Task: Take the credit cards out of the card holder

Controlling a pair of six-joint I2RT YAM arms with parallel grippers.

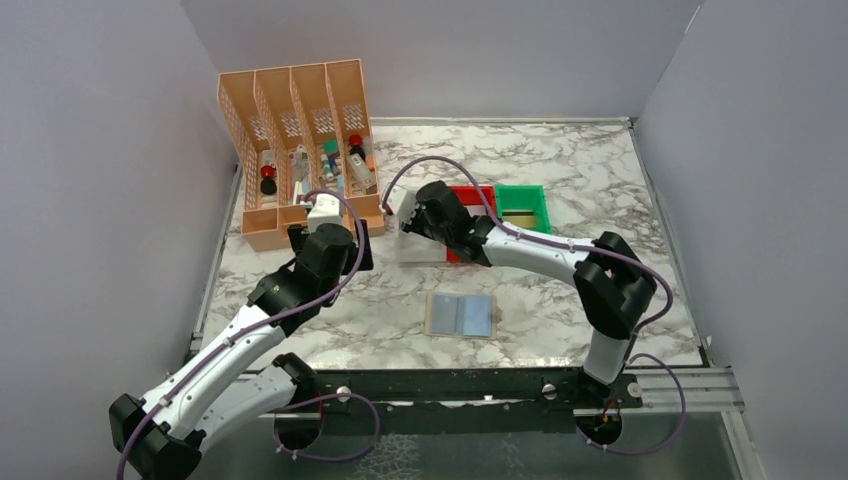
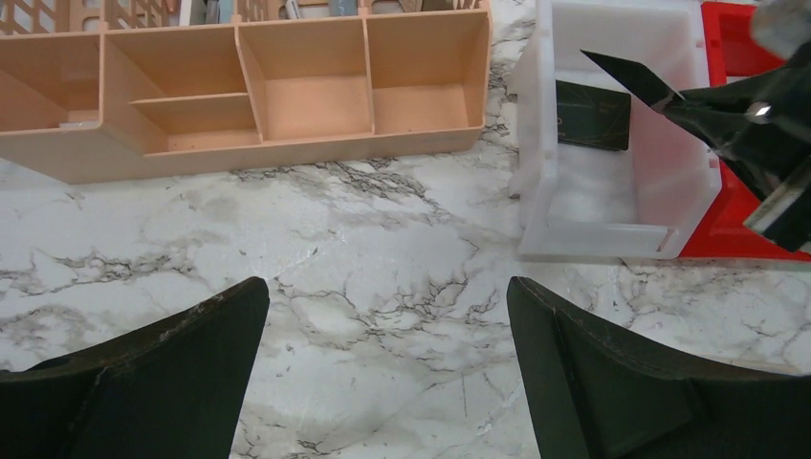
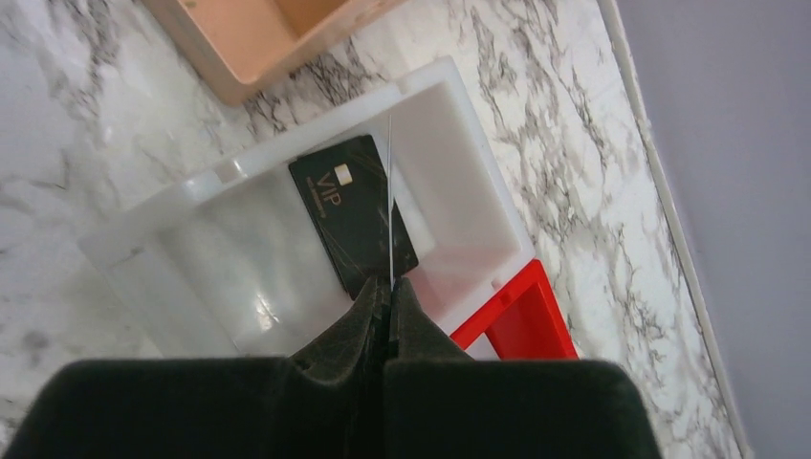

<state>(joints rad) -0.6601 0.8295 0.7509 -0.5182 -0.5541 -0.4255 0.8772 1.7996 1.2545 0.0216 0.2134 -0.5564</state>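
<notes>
the right gripper (image 3: 389,287) is held over the white bin (image 3: 287,158), with its jaws pressed together on a thin card (image 3: 390,201) that is seen edge-on in the right wrist view and looks dark in the left wrist view. a black card (image 3: 352,212) marked "vip" is seen lying flat on the floor of the white bin, just below the held card. the red bin (image 3: 516,320) is set touching the white bin on its far side from the orange organizer (image 2: 316,96), and the green bin (image 1: 522,205) is placed beside the red one

the left gripper (image 2: 385,287) is held above the marble table (image 2: 383,220) with its jaws spread wide and nothing between them, near the front of the orange organizer and beside the white bin

the card holder (image 1: 461,314) is laid open and flat on the table, near the front edge between the two arms and well apart from both grippers; whether any card is left inside it cannot be told
</notes>
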